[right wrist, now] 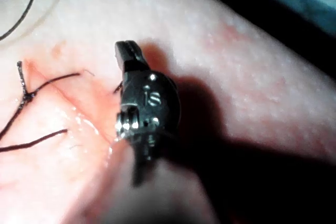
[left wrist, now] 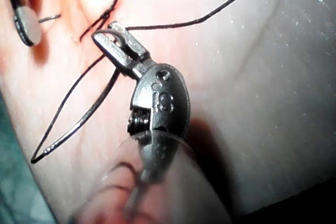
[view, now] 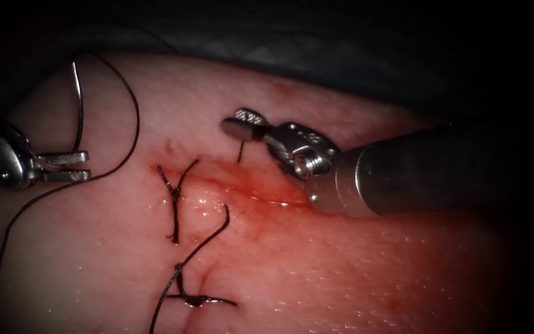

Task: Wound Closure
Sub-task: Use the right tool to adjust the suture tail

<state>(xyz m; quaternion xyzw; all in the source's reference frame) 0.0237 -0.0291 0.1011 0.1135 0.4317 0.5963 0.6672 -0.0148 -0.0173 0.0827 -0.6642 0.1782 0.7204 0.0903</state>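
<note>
At the far left of the endoscope view, the left tool (view: 76, 167) lies well to the left of the cut, its jaws closed on the curved needle (view: 79, 105) near one end. The needle arcs upward from the jaws, clear of the tissue (view: 353, 272). In the left wrist view the left tool (left wrist: 113, 43) grips the needle (left wrist: 79, 121) the same way, the free part curving off above the surface. The thread (view: 132, 117) runs from the needle's top in a wide loop down past the jaws and off to the lower left. Two knotted stitches (view: 174, 195) with cut ends cross the cut (view: 242, 185), where red fluid (view: 267, 192) lies. To the right, the right tool (view: 242, 124) hovers just above the cut, jaws nearly closed, holding nothing; a short thread end (view: 240, 151) stands in the tissue just under them.
</note>
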